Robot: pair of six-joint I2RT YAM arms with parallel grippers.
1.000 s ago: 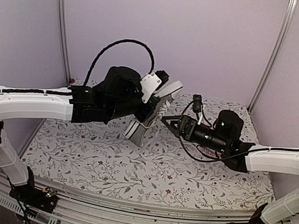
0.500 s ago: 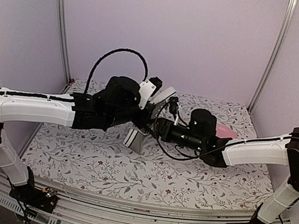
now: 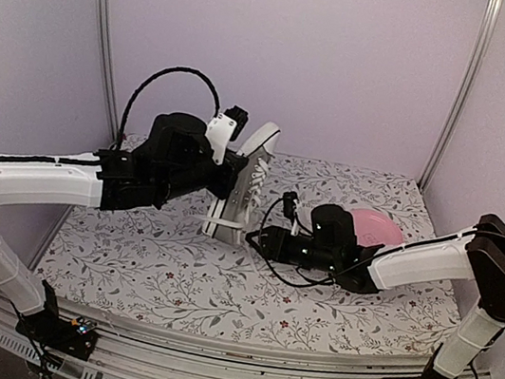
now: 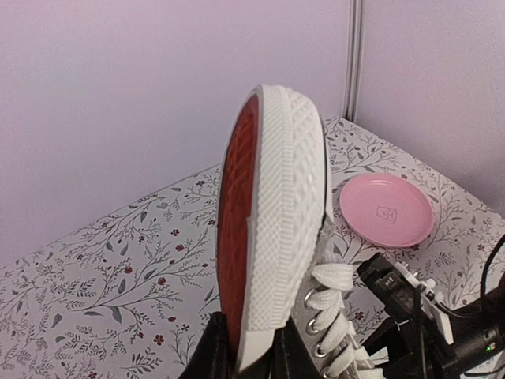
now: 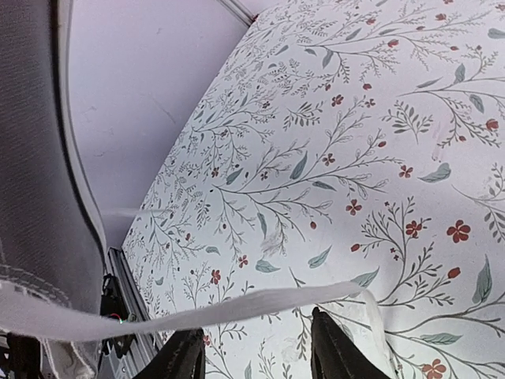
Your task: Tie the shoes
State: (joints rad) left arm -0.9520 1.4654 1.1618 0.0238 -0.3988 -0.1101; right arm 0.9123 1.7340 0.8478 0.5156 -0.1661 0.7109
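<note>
Grey sneaker [image 3: 247, 177], sole [image 4: 235, 237] between tight left fingers [image 4: 208, 357]; right fingers [image 5: 335, 353] half apart, white lace [image 5: 237, 309] across them

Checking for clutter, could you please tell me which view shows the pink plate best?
Left wrist: the pink plate shows whole. The top view has it partly behind the right arm; right wrist misses it.

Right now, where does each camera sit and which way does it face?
Top external: above, behind the arms, looking down on the floral table; both arms show, left tool clamping the grey canvas sneaker.
Left wrist: on the left arm, facing the sneaker's sole and a pink round plate; its fingers at bottom.
Right wrist: on the right arm, facing the table; right tool at bottom, white lace beyond.
Top and left wrist share sneaker and plate.
</note>
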